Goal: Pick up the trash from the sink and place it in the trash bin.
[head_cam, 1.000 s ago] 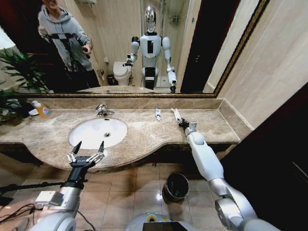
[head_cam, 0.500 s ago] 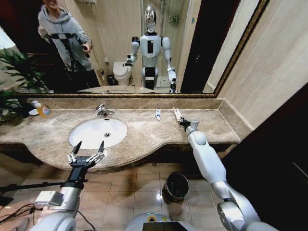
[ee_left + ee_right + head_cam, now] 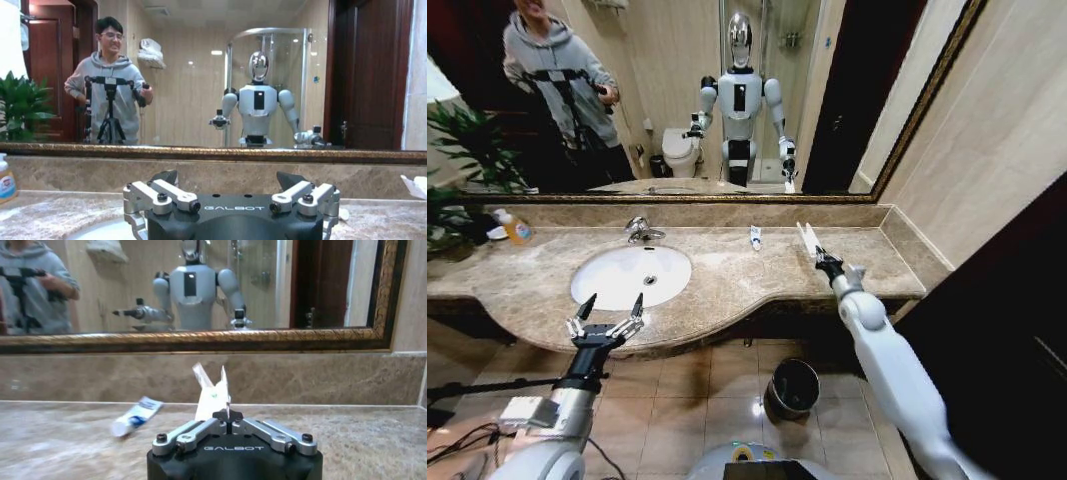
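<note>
Right gripper (image 3: 820, 256) — jaws clamped on the flat white packet (image 3: 807, 238), lifted off the marble counter (image 3: 727, 285), long axis along the fingers. Trash bin (image 3: 792, 387) sits on the floor below the counter edge, nearer this arm. Left gripper (image 3: 607, 312) idles with jaws apart beside the sink (image 3: 630, 274).

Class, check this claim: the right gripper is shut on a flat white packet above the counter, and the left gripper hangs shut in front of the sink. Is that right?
Not quite. The left gripper is open, its fingers spread apart in the head view. The rest stands: the right gripper is shut on the flat white packet above the counter, and the left one hangs in front of the sink.
</note>
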{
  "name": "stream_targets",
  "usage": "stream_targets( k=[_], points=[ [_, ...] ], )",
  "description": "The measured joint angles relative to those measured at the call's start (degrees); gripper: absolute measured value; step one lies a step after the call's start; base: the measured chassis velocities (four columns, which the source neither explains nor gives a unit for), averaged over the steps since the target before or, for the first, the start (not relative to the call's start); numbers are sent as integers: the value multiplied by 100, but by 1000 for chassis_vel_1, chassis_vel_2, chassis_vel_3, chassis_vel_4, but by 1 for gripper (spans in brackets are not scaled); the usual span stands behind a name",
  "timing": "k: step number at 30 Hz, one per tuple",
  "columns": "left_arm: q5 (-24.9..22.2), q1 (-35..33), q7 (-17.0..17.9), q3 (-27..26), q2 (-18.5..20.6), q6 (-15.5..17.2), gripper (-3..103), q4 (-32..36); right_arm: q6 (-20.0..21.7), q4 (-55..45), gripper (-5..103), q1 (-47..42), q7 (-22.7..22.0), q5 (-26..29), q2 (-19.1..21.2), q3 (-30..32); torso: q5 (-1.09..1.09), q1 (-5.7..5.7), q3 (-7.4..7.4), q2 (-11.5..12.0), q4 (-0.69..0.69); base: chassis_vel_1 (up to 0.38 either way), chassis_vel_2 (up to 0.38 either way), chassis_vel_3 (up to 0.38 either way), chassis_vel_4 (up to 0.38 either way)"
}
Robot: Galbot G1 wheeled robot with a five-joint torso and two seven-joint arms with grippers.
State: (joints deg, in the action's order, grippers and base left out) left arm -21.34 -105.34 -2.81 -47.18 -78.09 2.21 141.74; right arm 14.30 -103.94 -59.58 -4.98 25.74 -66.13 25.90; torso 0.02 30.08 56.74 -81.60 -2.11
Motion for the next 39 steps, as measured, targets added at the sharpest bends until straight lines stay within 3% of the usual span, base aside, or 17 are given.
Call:
stream_targets(
  k=[5, 7, 9, 11, 18, 21, 25, 31, 37, 39],
  points=[
    [0, 0, 1, 0, 1, 0, 100, 0, -202, -719, 0, -808, -111, -55, -67, 265, -3, 0, 0, 0, 0, 0, 0, 0, 0],
    [0, 0, 1, 0, 0, 0, 100, 0, -681, -888, 0, -1386, -226, -310, -136, 395, -1, 0, 0, 0, 2, 0, 0, 0, 0],
    [0, 0, 1, 0, 1, 0, 100, 0, -826, -907, 0, -1530, -224, -378, -154, 414, -1, 0, 0, 0, 2, 0, 0, 0, 0],
    [0, 0, 1, 0, 0, 0, 100, 0, -1350, -1063, 0, -2115, -100, -510, -267, 560, 0, 0, 0, 0, 0, 0, 0, 0, 0],
    [0, 0, 2, 0, 0, 0, 100, 0, -2124, -1321, 0, -3307, 57, -808, -673, 837, -2, 0, 0, 0, 0, 0, 0, 0, 0],
    [0, 0, 0, 0, 0, 0, 100, 0, -2834, -1075, 0, -3967, -68, -1134, -1164, 1060, 0, 0, 0, 0, 2, 0, 0, 0, 0],
    [0, 0, 1, 0, 0, 0, 100, 0, -3185, -793, 0, -4268, -42, -1281, -1228, 1092, -2, 1, 0, 0, 1, 0, 0, 0, 0],
    [0, 0, 1, 0, 0, 0, 100, 0, -3186, -160, 0, -4329, 156, -1312, -1209, 972, -1, 1, 0, 0, 0, 0, 0, 0, 0],
    [0, 0, 0, 0, 0, 0, 100, 0, -2514, 292, 0, -4242, 486, -1377, -1149, 689, -3, 1, 1, 0, 1, 0, 0, 0, 0],
    [0, 0, 1, 0, 0, 0, 100, 0, -2148, 902, 0, -3901, 883, -1555, -1052, 561, -2, 0, 1, 0, 2, 0, 0, 0, 0]
  ],
)
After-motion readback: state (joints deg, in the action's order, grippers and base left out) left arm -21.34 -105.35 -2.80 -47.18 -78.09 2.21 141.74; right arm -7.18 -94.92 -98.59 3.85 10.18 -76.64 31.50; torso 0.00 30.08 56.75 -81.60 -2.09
